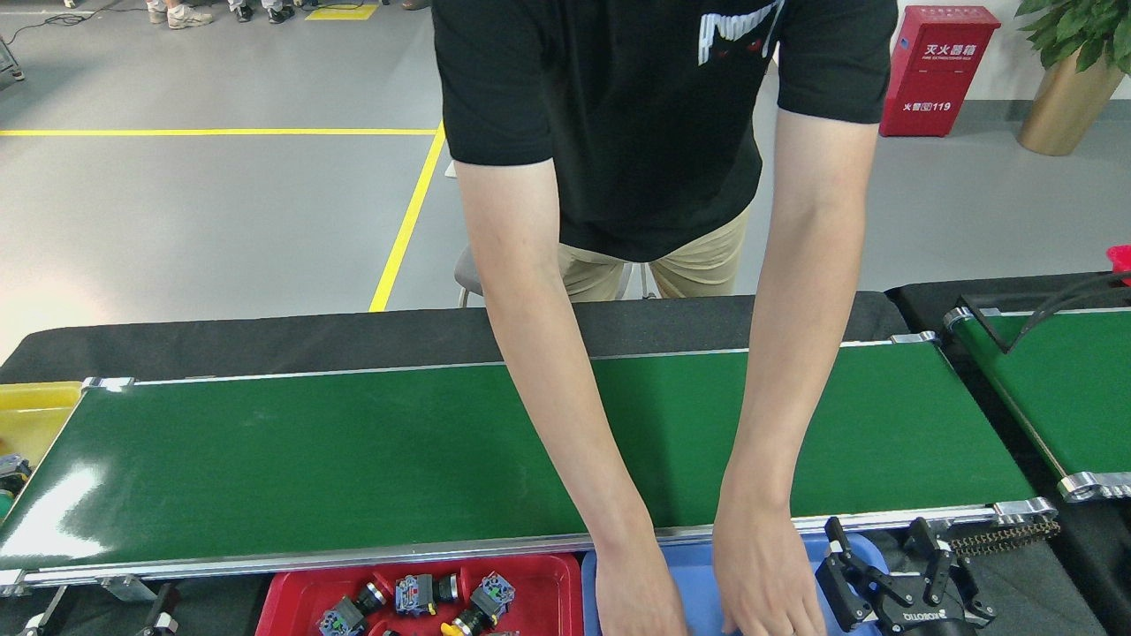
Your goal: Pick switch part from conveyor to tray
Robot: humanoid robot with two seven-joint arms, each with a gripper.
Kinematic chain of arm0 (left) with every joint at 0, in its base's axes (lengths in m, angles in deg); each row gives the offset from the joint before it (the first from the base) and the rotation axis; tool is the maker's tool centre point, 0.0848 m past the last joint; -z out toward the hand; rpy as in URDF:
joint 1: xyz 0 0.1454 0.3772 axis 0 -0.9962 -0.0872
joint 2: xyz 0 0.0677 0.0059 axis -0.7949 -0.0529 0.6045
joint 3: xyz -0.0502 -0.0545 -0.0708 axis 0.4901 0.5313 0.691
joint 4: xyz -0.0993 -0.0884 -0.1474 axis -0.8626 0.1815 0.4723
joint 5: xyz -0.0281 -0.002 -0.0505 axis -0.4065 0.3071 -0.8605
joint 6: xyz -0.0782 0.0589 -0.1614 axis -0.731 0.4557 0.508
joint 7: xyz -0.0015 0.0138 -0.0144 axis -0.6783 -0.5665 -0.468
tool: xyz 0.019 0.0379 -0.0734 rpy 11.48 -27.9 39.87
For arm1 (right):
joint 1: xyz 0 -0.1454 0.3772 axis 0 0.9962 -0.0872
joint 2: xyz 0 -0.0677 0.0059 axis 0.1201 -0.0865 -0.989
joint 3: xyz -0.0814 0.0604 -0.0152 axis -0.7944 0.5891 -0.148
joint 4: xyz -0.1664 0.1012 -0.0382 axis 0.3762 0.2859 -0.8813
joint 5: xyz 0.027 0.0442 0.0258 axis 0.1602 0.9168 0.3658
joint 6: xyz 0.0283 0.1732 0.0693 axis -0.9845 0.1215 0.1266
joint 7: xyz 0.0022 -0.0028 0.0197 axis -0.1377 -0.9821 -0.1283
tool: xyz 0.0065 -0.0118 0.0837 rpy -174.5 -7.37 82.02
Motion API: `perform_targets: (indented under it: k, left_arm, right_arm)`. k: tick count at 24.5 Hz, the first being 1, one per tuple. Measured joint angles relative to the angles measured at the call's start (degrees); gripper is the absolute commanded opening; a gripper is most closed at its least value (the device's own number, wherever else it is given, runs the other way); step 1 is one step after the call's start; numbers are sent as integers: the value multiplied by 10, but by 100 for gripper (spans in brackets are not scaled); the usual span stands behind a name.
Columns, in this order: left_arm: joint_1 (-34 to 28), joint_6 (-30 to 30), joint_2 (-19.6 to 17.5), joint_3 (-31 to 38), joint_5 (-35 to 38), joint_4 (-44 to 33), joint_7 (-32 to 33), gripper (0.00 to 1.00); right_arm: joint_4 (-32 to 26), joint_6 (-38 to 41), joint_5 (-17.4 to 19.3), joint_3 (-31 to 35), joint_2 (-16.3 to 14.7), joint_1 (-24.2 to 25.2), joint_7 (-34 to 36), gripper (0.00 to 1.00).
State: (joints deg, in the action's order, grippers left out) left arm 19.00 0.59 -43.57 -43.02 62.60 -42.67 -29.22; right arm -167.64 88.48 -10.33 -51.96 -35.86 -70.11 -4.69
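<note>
At the far left a yellow bin (35, 415) sits against the end of the conveyor (309, 459), with a small dark item at its near edge that is too cut off to identify. The conveyor's green belt runs wide across the scene between silver rails, and no part lies on the stretch that shows. At the bottom left two thin dark-and-silver tips (159, 611) poke into view below the near rail; they may be the left gripper, but too little shows to tell how its jaws stand.

Just near of the belt, a red tray (283, 601) holds several switch parts (424, 594), black bodies with blue and silver ends, lying close together. Beside it on the right is a blue tray (707, 565).

A person (636, 124) in a black shirt and tan trousers leans over the belt from the far side, both forearms crossing it. Both hands (769, 574) reach down into the blue tray and cover most of it.

The right gripper (892, 565) hovers at the right end of the blue tray, just beside the person's hand, its two black fingers spread wide with nothing between them.

At the far right a shorter green belt (1060, 389) carries a black wire guide (1034, 311).
</note>
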Motion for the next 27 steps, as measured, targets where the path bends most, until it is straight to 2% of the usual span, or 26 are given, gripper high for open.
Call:
perform_targets:
  k: [2, 4, 8, 14, 27]
  left_arm:
    - [21, 1, 0, -7, 0, 1, -2, 100]
    - [61, 1, -9, -50, 7, 3, -3, 100]
    - [110, -1, -24, -104, 24, 15, -1, 100]
    - [111, -1, -26, -99, 24, 38, 1, 100]
    - [59, -4, -51, -60, 23, 58, 1, 100]
  right_arm:
    - [0, -10, 0, 2, 0, 0, 0, 99]
    - [0, -19, 0, 20, 0, 2, -1, 99]
    - [-14, -26, 6, 56, 0, 41, -4, 99]
    - [-19, -23, 9, 57, 0, 70, 0, 99]
    - [-19, -25, 14, 59, 4, 71, 2, 99]
